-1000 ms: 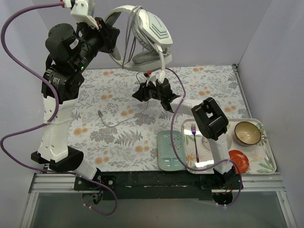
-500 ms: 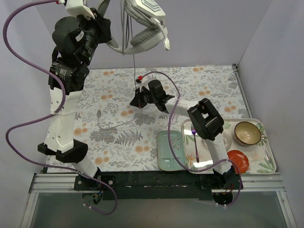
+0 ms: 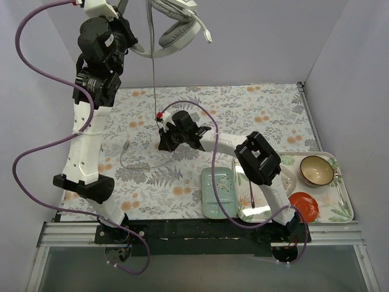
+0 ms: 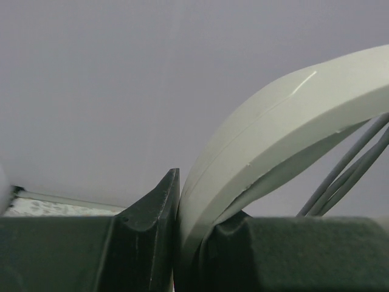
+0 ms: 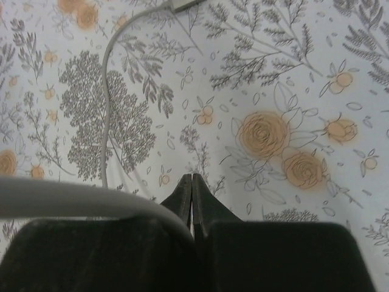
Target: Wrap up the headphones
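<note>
Nearest the arm bases lies the green plate [image 3: 216, 193], and everything else is best placed from it. Just beyond its far-left corner the right claw [image 3: 162, 142] sits low over the table [image 3: 255, 109], its jaws pressed together. In the right wrist view the cord [image 5: 104, 121] runs in from the left and vanishes at the seam between the jaws, so it appears to be pinched there. Further left of the plate, loose cord lies in a loop on the table and ends in the small plug [image 3: 126, 145]. From the right claw the cord climbs straight up, well beyond the plate and high above it, to the headphones [image 3: 177, 29]. These hang clear of the table from the left claw [image 3: 124, 29], which is closed tight on the wide headband [image 4: 273, 134].

As a judgement, the wrapping is begun but far from finished. Several strands lie alongside the headband, which suggests a few turns are on. Yet the hanging span and the whole loop down to the plug have to be wound, and the end secured.

The overhead view alone shows the full run from headphones to plug — and so how much slack there is. The left wrist view alone shows the grip itself, jaws hard against the headband with the strands bunched beside it. The right wrist view alone shows that claw's jaws closed, which cannot be read from above.
</note>
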